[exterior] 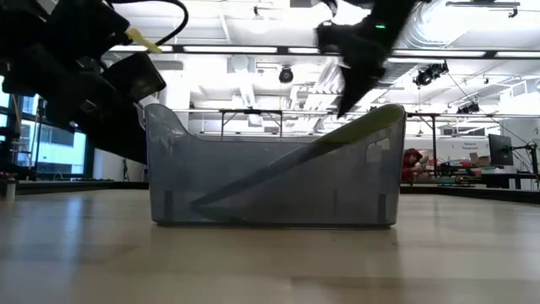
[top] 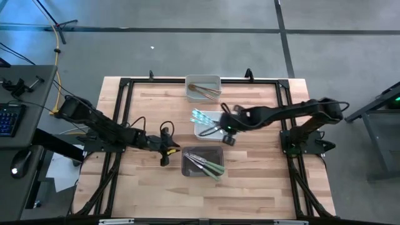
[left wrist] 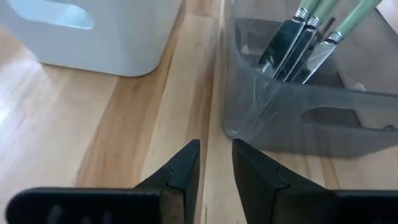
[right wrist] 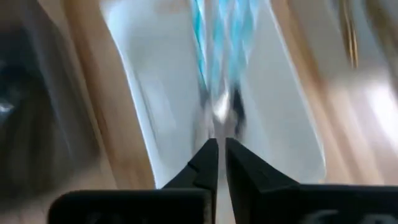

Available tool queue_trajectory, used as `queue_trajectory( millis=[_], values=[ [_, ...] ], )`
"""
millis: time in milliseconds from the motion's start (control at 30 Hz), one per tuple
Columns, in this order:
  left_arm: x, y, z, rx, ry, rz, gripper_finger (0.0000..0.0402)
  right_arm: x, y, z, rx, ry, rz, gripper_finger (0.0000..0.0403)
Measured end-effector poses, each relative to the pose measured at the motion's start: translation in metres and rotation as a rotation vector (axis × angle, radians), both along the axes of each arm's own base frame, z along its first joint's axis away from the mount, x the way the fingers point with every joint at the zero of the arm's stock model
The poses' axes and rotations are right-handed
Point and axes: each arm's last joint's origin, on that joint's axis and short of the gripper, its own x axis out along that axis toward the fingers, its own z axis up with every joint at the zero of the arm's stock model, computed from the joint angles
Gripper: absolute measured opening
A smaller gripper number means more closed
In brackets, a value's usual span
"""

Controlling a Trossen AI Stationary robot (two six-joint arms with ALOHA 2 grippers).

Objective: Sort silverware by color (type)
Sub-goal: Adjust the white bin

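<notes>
Three bins stand in a row down the table's middle. The far bin [top: 203, 80] holds tan-handled silverware [top: 201, 91]. The white middle bin [top: 201, 132] holds light-blue-handled pieces [top: 202, 117] [right wrist: 217, 37]. The near grey bin [top: 187, 164] [left wrist: 311, 118] holds green-handled knives [top: 211, 166] [left wrist: 298, 37], whose handles lean on its rim. My left gripper [top: 166, 152] [left wrist: 216, 155] hovers low over the bare wood just left of the grey bin, open by a narrow gap with nothing in it. My right gripper [top: 219, 130] [right wrist: 221, 149] is above the white bin, shut, with nothing seen between its fingers.
A black frame [top: 125, 84] runs around the wooden tabletop [top: 262, 181]. Bare wood lies to the left and right of the bin row and along the near edge. In the low view the grey bin [exterior: 270, 177] fills the middle, with the arms above it.
</notes>
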Motion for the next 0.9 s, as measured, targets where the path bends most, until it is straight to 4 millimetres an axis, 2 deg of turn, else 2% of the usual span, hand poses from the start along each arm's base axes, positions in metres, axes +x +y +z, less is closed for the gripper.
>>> queue_trajectory(
  millis=[167, 300, 500, 900],
  values=[
    [0.009, -0.003, -0.002, 0.006, -0.009, -0.036, 0.0062, -0.041, -0.004, -0.022, 0.002, 0.136, -0.169, 0.0011],
    [0.017, -0.005, 0.0, 0.023, -0.011, -0.048, 0.0048, -0.057, -0.016, -0.041, -0.013, 0.149, -0.227, 0.0004],
    [0.024, -0.007, 0.003, 0.028, -0.019, -0.053, 0.0035, -0.053, -0.038, -0.066, 0.02, 0.026, -0.194, 0.0001],
    [0.027, 0.0, 0.006, 0.075, -0.05, -0.048, 0.0022, -0.04, -0.043, -0.064, -0.013, -0.136, -0.065, 0.0]
  ],
)
